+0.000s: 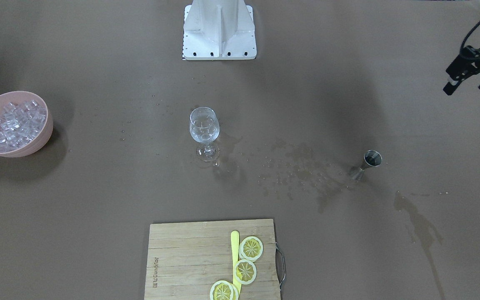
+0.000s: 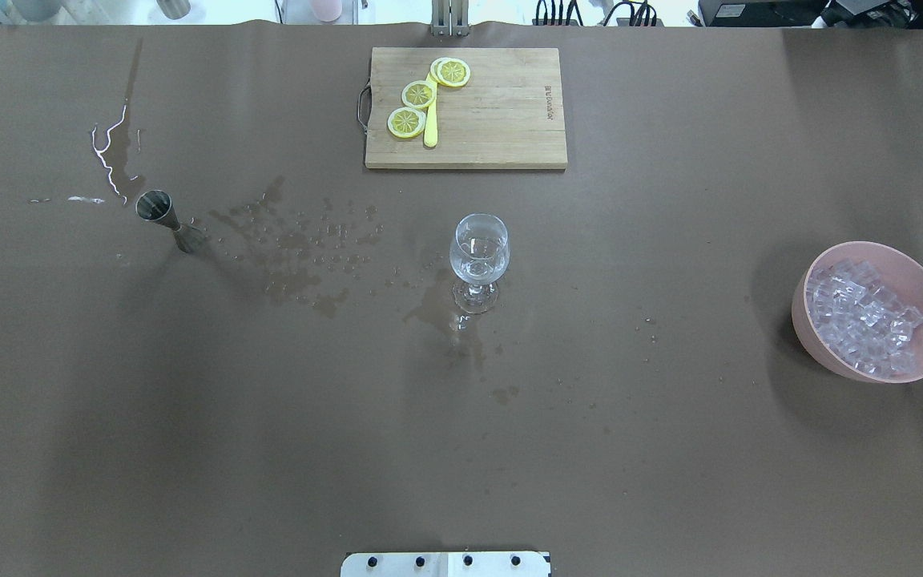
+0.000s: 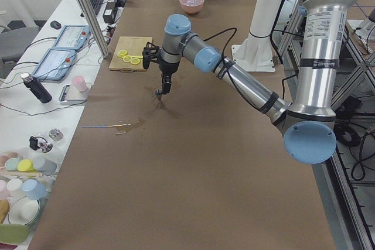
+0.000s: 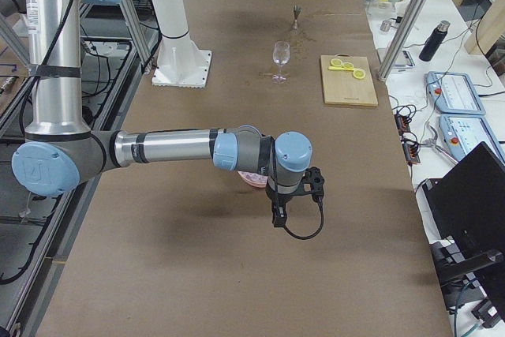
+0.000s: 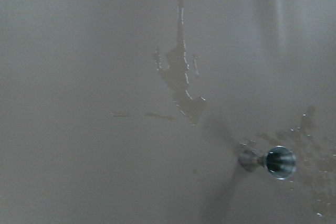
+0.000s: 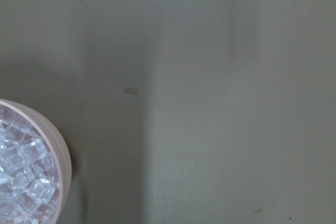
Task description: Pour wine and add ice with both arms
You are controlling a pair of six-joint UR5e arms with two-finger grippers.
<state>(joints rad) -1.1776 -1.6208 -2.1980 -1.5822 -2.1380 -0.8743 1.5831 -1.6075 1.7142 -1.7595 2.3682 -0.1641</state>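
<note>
Left tool (image 1: 467, 89) open and empty, raised above the desk (image 2: 670, 481) near the steel jigger (image 2: 165, 216) and not touching it. Right tool (image 4: 278, 219) caught only by the side camera, hanging over the desk near the pink bowl (image 2: 804, 324), so cannot tell whether open or closed. Ice (image 2: 862, 320) heaped in that bowl at the robot's right end of the desk, well apart from the wine glass (image 2: 478, 256) standing upright in the middle; no cube to be made out in the glass, and hard to say how much clear liquid inside. Chief hazard, by judgement: tipping. Tall stem, small foot, wet patches (image 2: 289, 280) around the foot and across toward the jigger, so a sideways nudge from either tool likely to slide or topple the glass. Much the same for the jigger: narrow waist, slick metal, easy to pinch off-centre and flick over, adding to the puddles. As for the ice: small, glassy, probably slippery cubes, apt to shoot out of a two-finger pinch or fall short on the long carry across; let go from too high, could splash the drink out or chip the thin bowl of the glass. Worth guarding too against both tools crowding in over the glass at once. Cutting board (image 2: 501, 120) with lemon slices (image 2: 418, 94) off at the far edge.
</note>
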